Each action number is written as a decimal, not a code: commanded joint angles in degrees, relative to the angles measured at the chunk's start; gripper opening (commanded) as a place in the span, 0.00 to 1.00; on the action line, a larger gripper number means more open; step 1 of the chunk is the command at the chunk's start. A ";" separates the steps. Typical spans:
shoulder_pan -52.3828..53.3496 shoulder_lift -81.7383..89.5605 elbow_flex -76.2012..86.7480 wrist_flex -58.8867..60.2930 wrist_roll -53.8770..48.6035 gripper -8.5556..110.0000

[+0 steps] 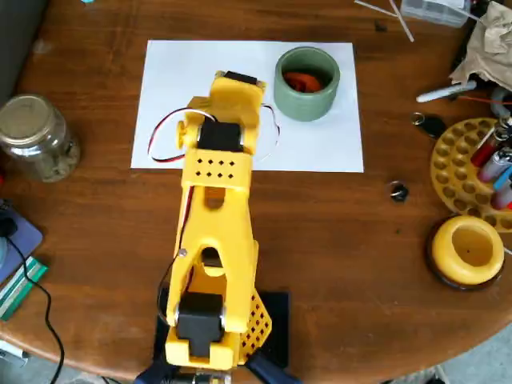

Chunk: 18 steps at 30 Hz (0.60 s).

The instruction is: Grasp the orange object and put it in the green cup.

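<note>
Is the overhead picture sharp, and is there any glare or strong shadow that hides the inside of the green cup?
In the overhead view the picture is mostly sharp; lighting is soft and even, with only faint shadows. The white paper is bright but not blown out. The green cup has a dark inside, yet the orange object shows clearly in it.

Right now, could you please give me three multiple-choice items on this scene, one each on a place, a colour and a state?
1. Where is the orange object?
A. on the white paper
B. inside the green cup
C. beside the glass jar

2. What colour is the sheet under the cup?
A. white
B. blue
C. black

3. How does the cup stand?
A. tipped on its side
B. upside down
C. upright, mouth open to the overhead view

Answers: 1 B, orange shows inside the cup's rim. 2 A, the paper is plain white. 3 C, the round opening faces the camera.
</note>
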 commanded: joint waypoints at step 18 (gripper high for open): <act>-5.36 40.17 31.38 22.41 -12.04 0.07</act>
